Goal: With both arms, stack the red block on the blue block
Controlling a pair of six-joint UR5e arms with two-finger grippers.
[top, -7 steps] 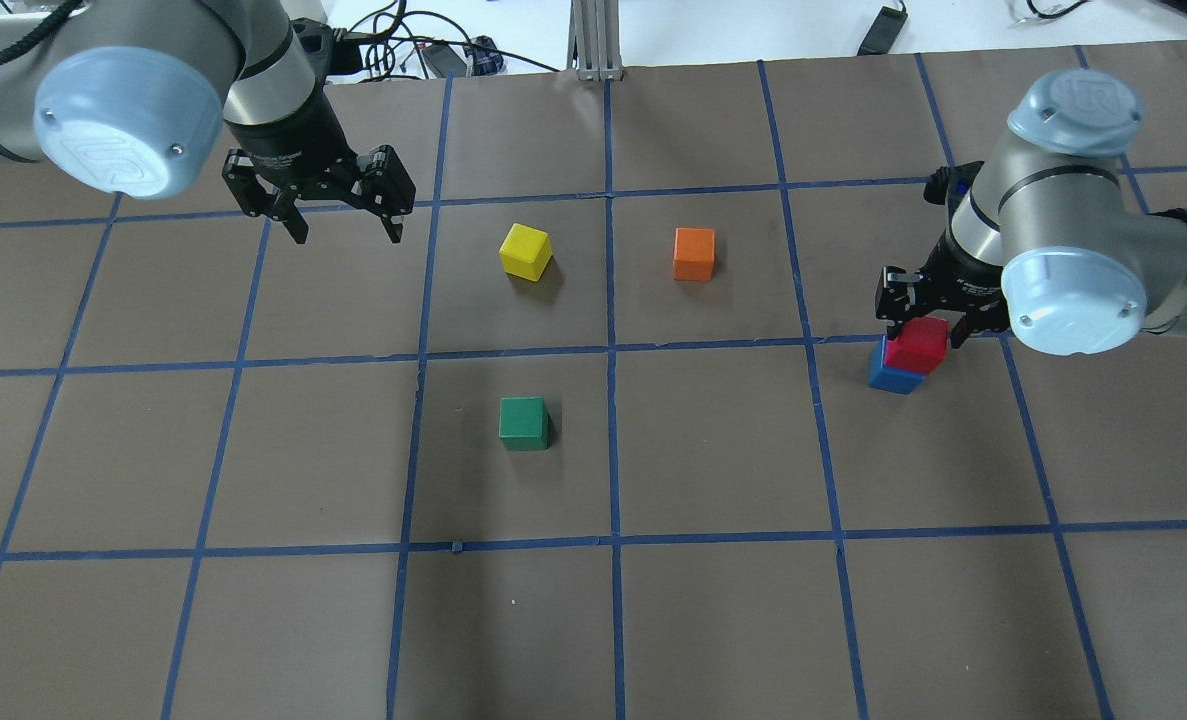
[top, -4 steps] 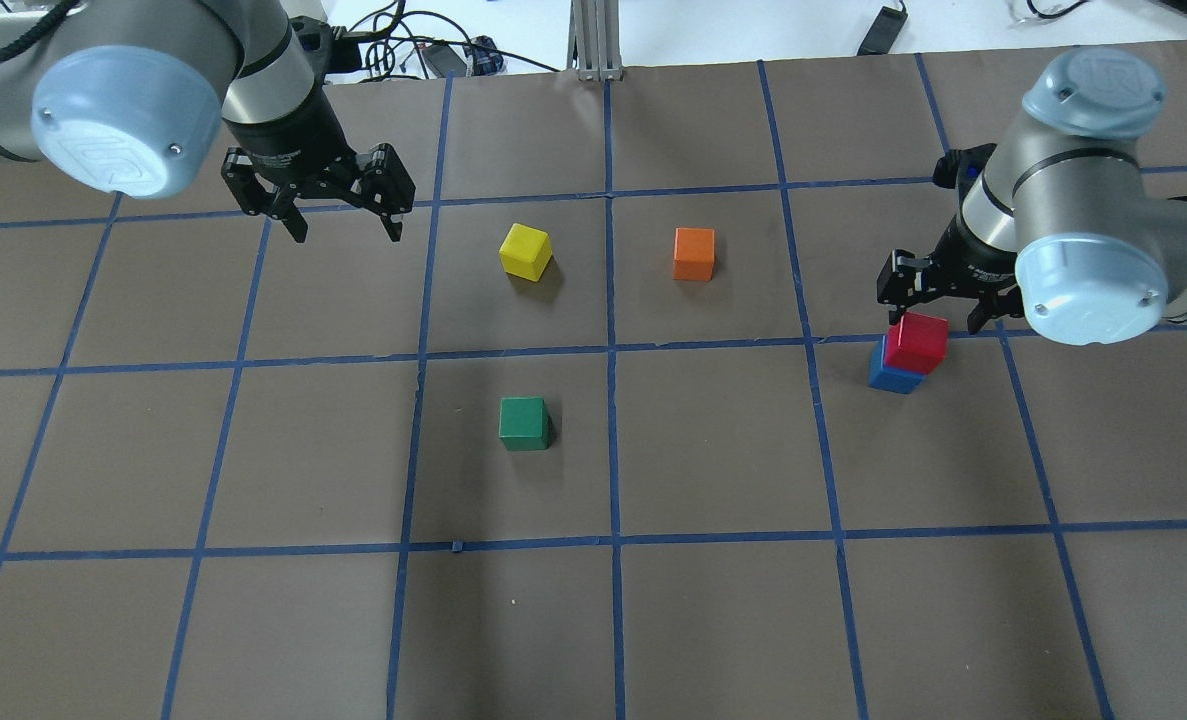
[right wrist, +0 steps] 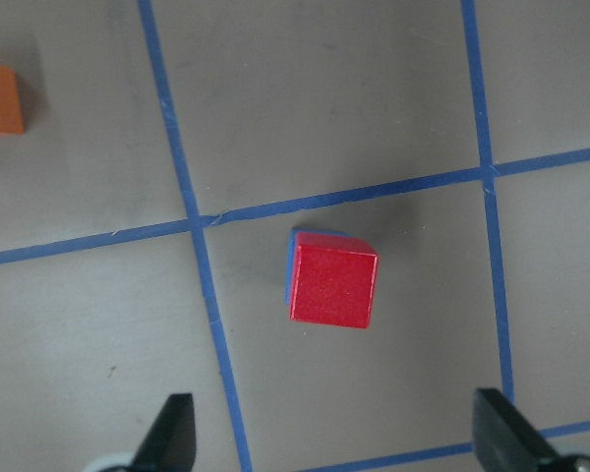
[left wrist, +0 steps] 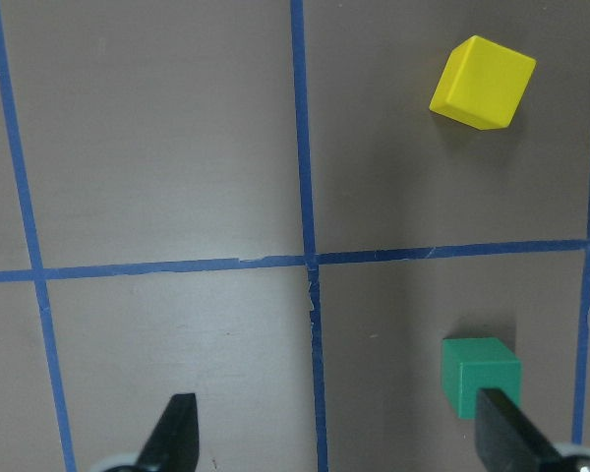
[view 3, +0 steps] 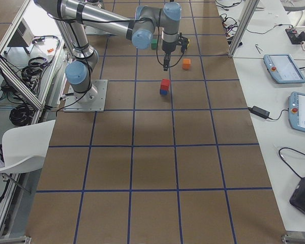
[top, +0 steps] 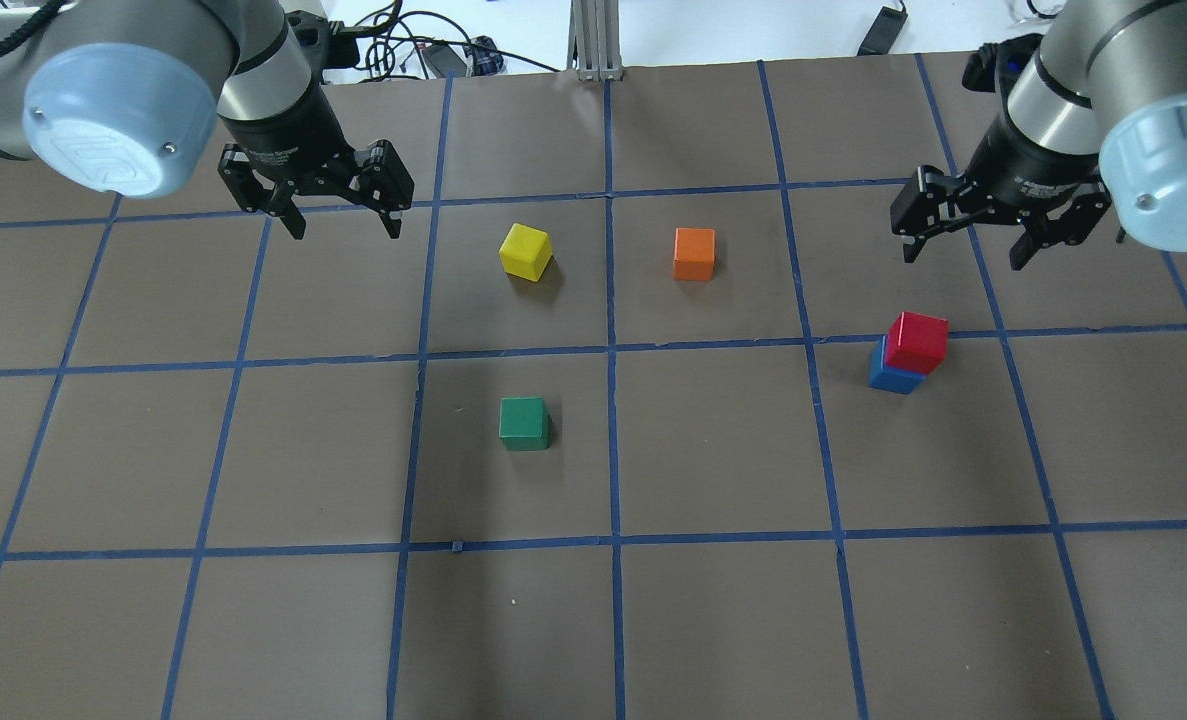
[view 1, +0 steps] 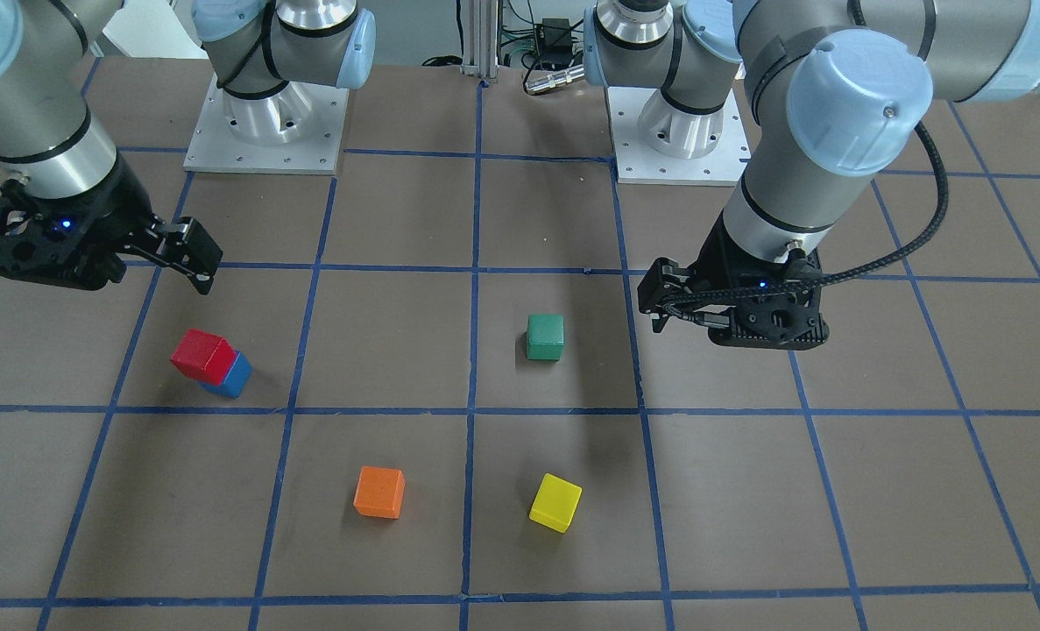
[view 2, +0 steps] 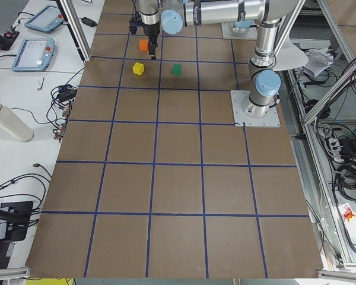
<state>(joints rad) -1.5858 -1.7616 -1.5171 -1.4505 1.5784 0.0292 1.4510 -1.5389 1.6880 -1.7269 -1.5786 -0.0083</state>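
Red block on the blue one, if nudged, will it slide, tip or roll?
Probably slides, not rolls: the red block is a flat-faced cube. It looks rigid and small, so likely light. It seems slightly offset on the blue block, so a push could drop it off.

The brown desk (top: 713,450) is crossed by blue tape lines (top: 612,450) and flanked by white benches (view 2: 41,98), where cables (view 2: 65,95) are strewn.

A small red block (top: 918,342) sits atop the blue block (top: 888,378), slightly offset. The pair stands upright on the worktop (top: 713,450).
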